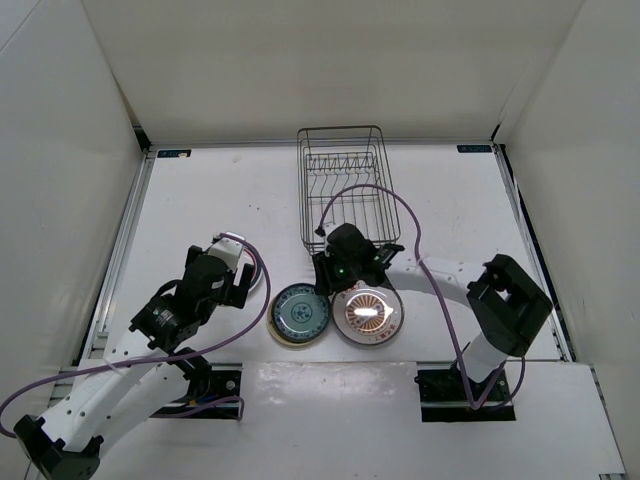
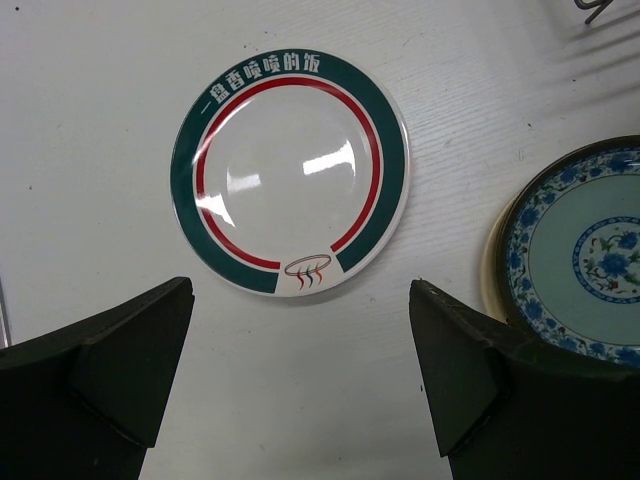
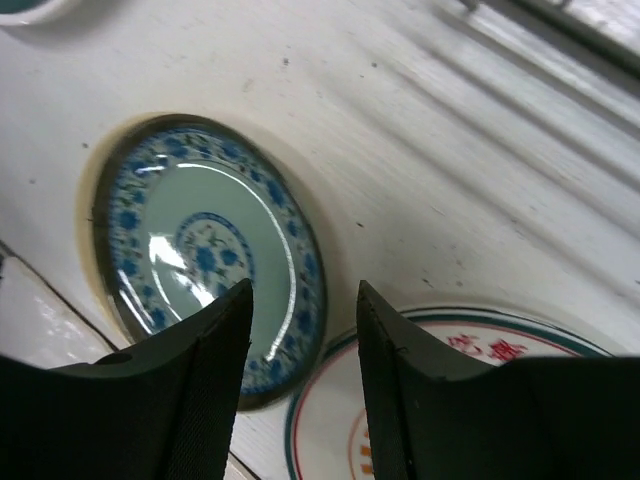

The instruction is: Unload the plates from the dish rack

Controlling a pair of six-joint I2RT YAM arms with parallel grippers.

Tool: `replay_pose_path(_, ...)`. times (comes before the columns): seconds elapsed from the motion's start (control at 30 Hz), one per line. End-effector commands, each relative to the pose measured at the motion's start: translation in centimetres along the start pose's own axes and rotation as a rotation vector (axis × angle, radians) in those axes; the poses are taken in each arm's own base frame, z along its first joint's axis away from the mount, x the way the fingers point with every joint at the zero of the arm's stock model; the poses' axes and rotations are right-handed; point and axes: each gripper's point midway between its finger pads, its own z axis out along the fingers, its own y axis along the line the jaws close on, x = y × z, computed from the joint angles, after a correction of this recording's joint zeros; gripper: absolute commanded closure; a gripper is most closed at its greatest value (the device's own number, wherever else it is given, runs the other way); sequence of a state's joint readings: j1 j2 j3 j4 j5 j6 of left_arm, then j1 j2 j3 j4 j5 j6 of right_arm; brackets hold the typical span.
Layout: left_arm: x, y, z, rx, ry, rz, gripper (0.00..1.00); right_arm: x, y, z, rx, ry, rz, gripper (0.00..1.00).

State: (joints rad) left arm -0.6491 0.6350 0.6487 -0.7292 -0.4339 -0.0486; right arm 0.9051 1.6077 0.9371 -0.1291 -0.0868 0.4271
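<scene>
On the white table, nearside of the dish rack, the green-rimmed plate lies under the wide-spread left tool. The right tool, narrowly parted and empty, hangs over the teal plate and sunburst plate.

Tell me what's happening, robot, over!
Left gripper open above green-rimmed plate. Right gripper open above teal plate and sunburst plate. Dish rack looks empty; four plates flat on table. Nothing in the way.

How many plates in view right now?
4, all on the table, none seen in the dish rack: green-rimmed plate below the left gripper, blue floral plate on a cream one near centre, orange-centred plate beside it, by the right gripper.
</scene>
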Motion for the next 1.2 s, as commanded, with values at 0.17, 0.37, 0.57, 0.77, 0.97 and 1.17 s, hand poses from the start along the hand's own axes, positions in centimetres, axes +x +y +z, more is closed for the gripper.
replay_pose_path(0.17,-0.4,0.8,-0.4,-0.03,-0.022,-0.009,0.01,-2.2,-3.3,-6.0,0.276,0.023,-0.166,0.42)
replay_pose_path(0.37,-0.5,0.7,-0.4,-0.023,-0.028,-0.009,0.01,-2.9,-5.6,-12.0,0.445,-0.033,-0.183,0.4)
replay_pose_path(0.57,-0.5,0.5,-0.4,-0.013,-0.026,-0.01,0.01,-2.6,-7.8,-19.5,0.616,-0.082,-0.179,0.13)
replay_pose_path(0.77,-0.6,0.6,-0.5,-0.016,-0.04,-0.016,0.01,-1.7,-8.4,-25.7,0.631,-0.244,-0.155,0.1)
replay_pose_path(0.97,-0.7,-1.9,0.1,0.128,-0.051,0.078,0.01,0.0,-11.1,-29.9,0.754,-0.356,-0.149,0.1)
replay_pose_path(1.17,-1.0,-3.3,-0.2,0.199,-0.054,0.041,0.01,1.8,-13.5,-31.6,0.898,-0.335,-0.126,0.1)
